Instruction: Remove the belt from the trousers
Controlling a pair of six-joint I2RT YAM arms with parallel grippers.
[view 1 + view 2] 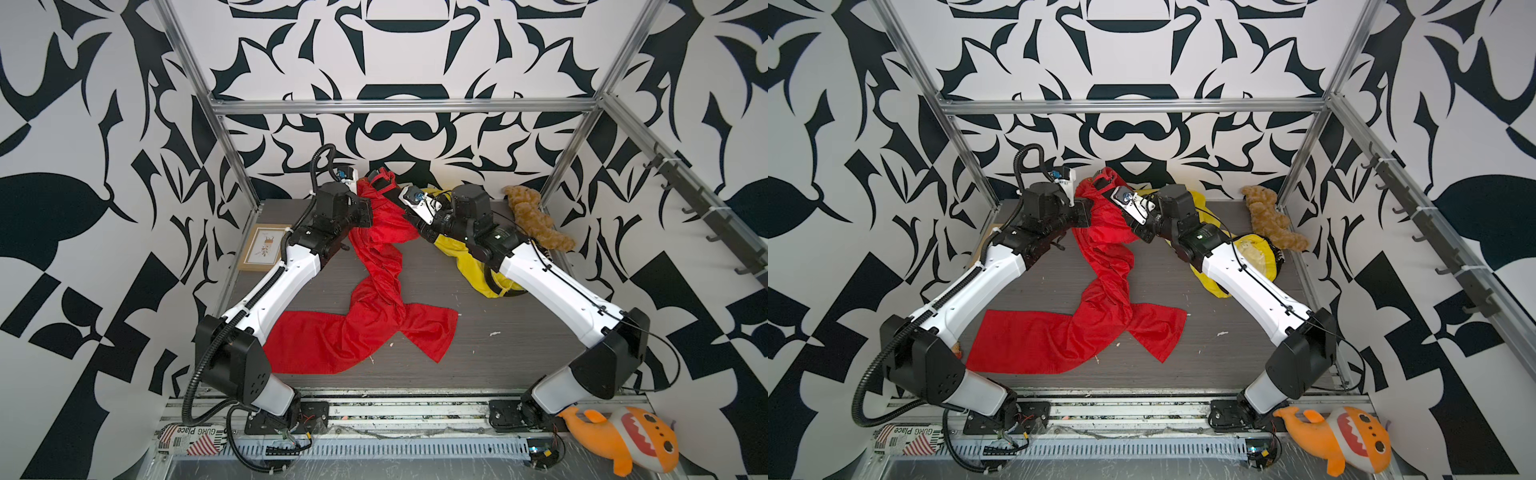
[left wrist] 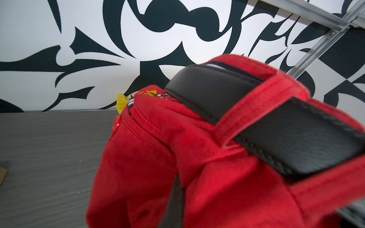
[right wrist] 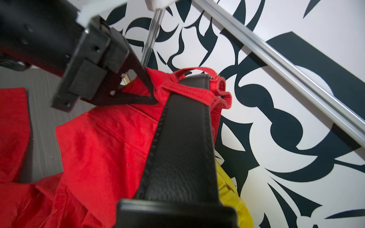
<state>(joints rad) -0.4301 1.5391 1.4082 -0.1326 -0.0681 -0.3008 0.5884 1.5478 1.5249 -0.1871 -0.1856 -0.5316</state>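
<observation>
In both top views we are seeing the red fabric trousers [image 1: 374,320] [image 1: 1084,332] trailing across the grey table [image 1: 490,357], with the waist raised at the back. In the left wrist view the black leather belt [image 2: 217,94] is running under red loops. In the right wrist view the left tool [image 3: 155,98] is pinching the waistband together, and the right tool [image 3: 175,207] is clamping the belt.

Red trousers [image 1: 1100,299] raised at waistband, black belt [image 1: 1106,188] showing there, legs trailing on grey table [image 1: 1225,361], yellow trousers [image 1: 1268,272] nearby.
</observation>
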